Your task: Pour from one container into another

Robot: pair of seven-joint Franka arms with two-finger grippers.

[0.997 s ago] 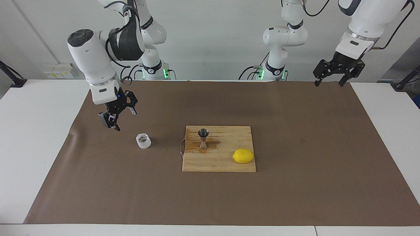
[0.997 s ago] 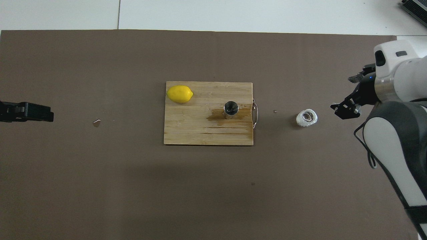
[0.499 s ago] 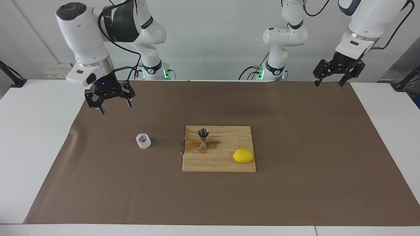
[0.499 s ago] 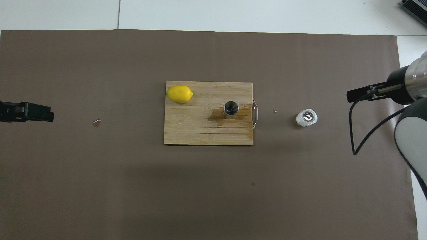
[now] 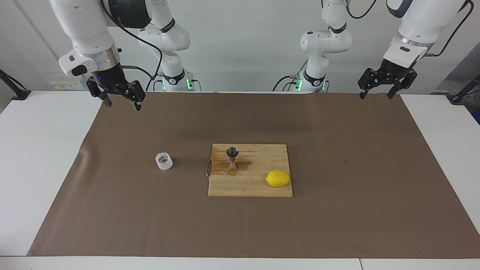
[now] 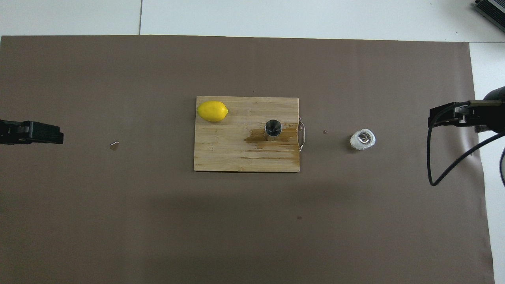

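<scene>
We judge the pour done: cup [image 5: 164,161] stands on the desk [image 5: 337,225], jigger [image 5: 232,158] upright. We park both open, empty end effectors, right [image 5: 119,100] and left [image 5: 376,92], clear.

left gripper [image 6: 31,132] cut by frame edge, clear cup [image 5: 164,161] contents – unreadable

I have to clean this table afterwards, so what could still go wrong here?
The cutting board already has a wet stain around the steel jigger, and drops lie on the brown mat; more may seep in. The jigger, slim and upright, could tip if bumped. The clear cup stands alone on the mat, apart from both raised grippers: right, left.
</scene>
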